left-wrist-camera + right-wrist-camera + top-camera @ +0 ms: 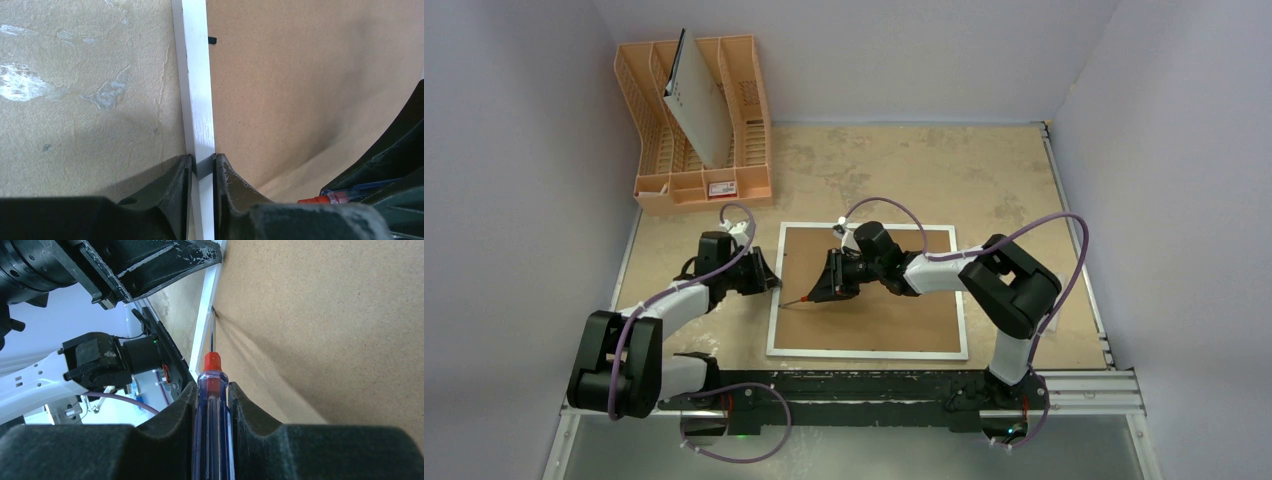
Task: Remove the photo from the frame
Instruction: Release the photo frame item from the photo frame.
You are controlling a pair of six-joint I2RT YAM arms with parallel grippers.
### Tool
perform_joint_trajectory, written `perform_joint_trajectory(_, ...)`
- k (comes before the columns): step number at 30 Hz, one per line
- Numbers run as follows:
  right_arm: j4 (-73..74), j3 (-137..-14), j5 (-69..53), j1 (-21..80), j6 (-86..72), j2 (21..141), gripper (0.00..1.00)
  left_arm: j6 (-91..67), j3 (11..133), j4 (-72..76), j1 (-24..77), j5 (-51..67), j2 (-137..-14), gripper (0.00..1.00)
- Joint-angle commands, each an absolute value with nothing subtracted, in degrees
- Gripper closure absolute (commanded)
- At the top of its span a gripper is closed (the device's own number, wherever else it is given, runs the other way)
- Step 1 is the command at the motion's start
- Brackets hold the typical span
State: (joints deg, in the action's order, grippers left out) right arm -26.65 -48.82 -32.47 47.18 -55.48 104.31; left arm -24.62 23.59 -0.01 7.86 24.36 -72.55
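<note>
The frame [869, 353] lies face down on the table, its brown fibreboard back [894, 310] facing up inside a narrow white border [195, 75]. The photo is hidden under that back. My left gripper [202, 162] is shut on the frame's left border, one finger on the table side and one on the brown back; it also shows from above [769, 280]. My right gripper [212, 390] is shut on a screwdriver [212, 440] with a clear blue handle and a red collar. Its thin shaft tip [212, 315] rests at the back's left edge, just inside the border.
An orange plastic rack [749, 110] stands at the back left with a grey-white holed board [696, 105] leaning in it. A small black tab [212, 40] sits on the frame's left edge. A metal rail [1084, 385] runs along the near table edge. Walls close in on both sides.
</note>
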Motion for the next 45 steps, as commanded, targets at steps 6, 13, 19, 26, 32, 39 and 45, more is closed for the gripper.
perform_joint_trajectory(6,-29.79,-46.86,-26.68,50.06,-57.47,105.59,1.0,-28.65,18.33,3.48,7.82,25.6,-69.53,0.89)
perform_joint_trajectory(13,-29.95,-46.91,-23.61,51.84,-57.95,105.26,1.0,-30.33,16.7,4.91,8.12,26.42,-69.0,0.93)
perform_joint_trajectory(19,-30.12,-46.22,-19.52,53.76,-58.94,104.58,1.0,-32.72,15.31,6.46,9.41,25.97,-68.2,0.95)
perform_joint_trajectory(26,-26.12,-48.08,-15.77,54.28,-57.46,103.45,1.0,-33.97,14.52,6.15,9.76,25.03,-65.93,0.96)
perform_joint_trajectory(32,-12.37,-57.45,-12.6,55.07,-52.21,104.08,1.0,-34.18,15.11,6.29,9.84,25.38,-65.83,0.96)
perform_joint_trajectory(39,0.48,-67.1,-5.41,57.57,-49.6,104.16,1.0,-34.66,14.96,6.34,9.86,25.3,-65.09,0.96)
perform_joint_trajectory(45,8.32,-74.48,-0.19,60.65,-49.4,105.61,1.0,-35.16,14.7,6.63,9.93,25.24,-64.55,0.96)
